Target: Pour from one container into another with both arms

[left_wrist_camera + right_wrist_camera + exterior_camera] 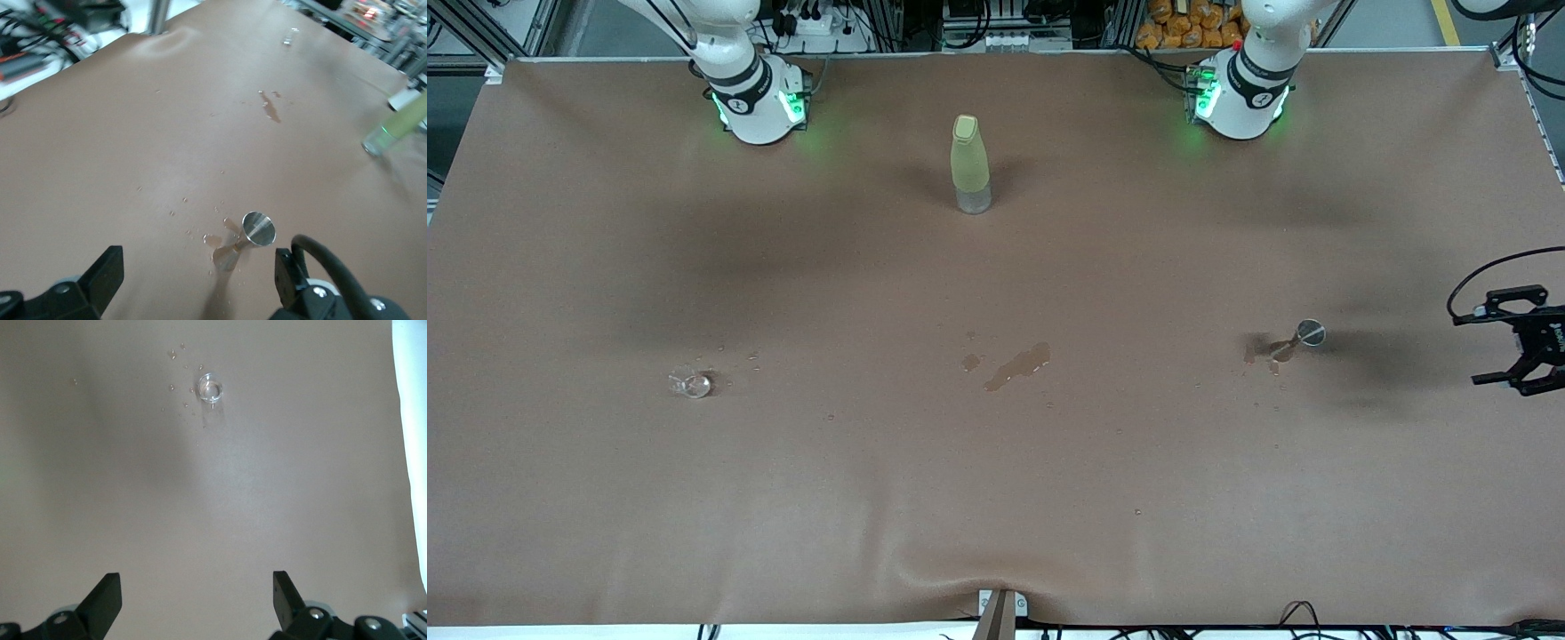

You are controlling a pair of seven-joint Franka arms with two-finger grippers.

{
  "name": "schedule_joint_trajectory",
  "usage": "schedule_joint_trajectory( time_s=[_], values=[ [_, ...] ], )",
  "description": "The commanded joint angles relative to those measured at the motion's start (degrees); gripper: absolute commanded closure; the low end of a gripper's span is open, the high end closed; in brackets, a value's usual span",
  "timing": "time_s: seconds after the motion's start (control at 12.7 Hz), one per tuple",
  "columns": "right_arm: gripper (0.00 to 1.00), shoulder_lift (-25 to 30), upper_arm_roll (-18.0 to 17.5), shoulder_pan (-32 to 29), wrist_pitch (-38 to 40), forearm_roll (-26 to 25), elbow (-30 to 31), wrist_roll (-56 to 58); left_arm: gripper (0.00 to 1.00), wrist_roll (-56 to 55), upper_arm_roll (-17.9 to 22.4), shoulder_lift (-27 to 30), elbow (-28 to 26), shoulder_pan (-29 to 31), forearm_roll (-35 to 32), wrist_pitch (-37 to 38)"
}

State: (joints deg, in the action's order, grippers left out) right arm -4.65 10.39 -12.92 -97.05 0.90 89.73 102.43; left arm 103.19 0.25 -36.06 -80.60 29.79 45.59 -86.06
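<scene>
The tiny squat clear cup rests on the brown table toward the right arm's end, ringed by droplets; whether it stands upright I cannot tell. In the right wrist view the cup is well ahead of my right gripper, which hangs open and empty high over bare table. The small metal jigger stands upright toward the left arm's end. My left gripper hovers open beside it at the table's end. In the left wrist view the jigger is just ahead of the left gripper.
A tall yellow-green bottle stands mid-table close to the robots' bases. A brownish spill marks the table's middle, and a smaller wet patch lies by the jigger. The table's white edge runs well away from the cup.
</scene>
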Motion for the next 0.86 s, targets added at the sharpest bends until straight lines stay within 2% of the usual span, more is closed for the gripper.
schedule_joint_trajectory(
  time_s=[0.0, 0.16, 0.39, 0.79],
  values=[
    [0.00, -1.2, -0.5, -1.1, -1.3, 0.7, -0.1, 4.1, 0.00, 10.4, -0.8, -0.8, -3.1, 0.3, 2.0, 0.6],
    [0.00, -3.4, 0.1, -2.5, -1.3, 6.7, 0.0, 8.4, 0.00, 15.6, -1.0, -3.5, -3.7, 0.3, 2.3, 0.6],
    [0.00, -9.7, 3.7, -2.6, -1.2, 17.5, 0.0, 17.3, 0.00, 25.0, -3.1, -9.4, -3.9, 0.3, 5.7, 4.5],
    [0.00, -19.4, 7.7, -2.0, -0.7, 33.6, 0.0, 30.7, 0.00, 30.9, -3.1, -15.5, -3.3, 0.4, 8.6, 4.3]
  ],
)
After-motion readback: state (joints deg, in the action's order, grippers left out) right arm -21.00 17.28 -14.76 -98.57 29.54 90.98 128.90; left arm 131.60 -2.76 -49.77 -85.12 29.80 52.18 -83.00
